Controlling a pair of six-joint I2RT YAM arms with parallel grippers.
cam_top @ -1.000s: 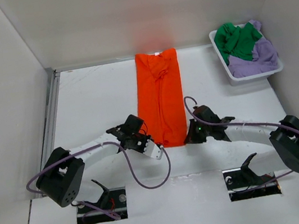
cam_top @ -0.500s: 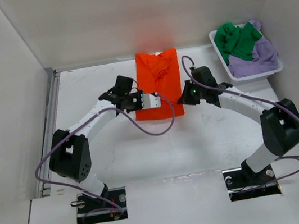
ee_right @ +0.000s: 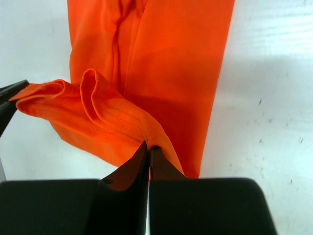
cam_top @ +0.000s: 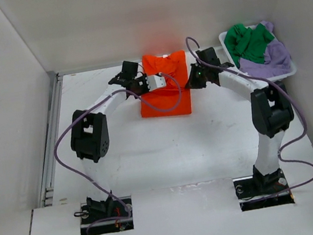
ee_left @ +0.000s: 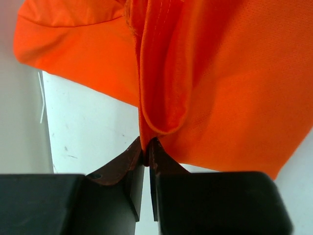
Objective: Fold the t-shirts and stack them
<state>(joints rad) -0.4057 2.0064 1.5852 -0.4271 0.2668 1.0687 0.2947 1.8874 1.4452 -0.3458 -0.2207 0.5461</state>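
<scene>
From the top camera, I am folding the orange t-shirt (cam_top: 166,101), which is lying long and narrow in the middle of the table (cam_top: 120,153). My left gripper (cam_top: 160,81) and my right gripper (cam_top: 192,82) are each pinching a corner of its hem and holding it up over the shirt's far half. I think the fold is about half made. To do it well, I should move both sides level and together, lay the hem down flat near the collar, and only then let go.

The back wall (cam_top: 152,17) is standing just past the collar, so there is little room ahead. The white basket (cam_top: 231,61), with the green t-shirt (cam_top: 248,40) and the lavender t-shirt (cam_top: 269,58) in it, is sitting just beside my right arm. The left side and the near side of the table are giving me lots of room to pull back.

From the left wrist camera, my left gripper (ee_left: 146,147) is squeezing tight on a folded bit of orange cloth, and the rest is hanging loose above the white table.

From the right wrist camera, my right gripper (ee_right: 148,147) is closed on the stitched hem. The hem is curling in a roll there, so I should lay it down gently, or it could stay bunched.
</scene>
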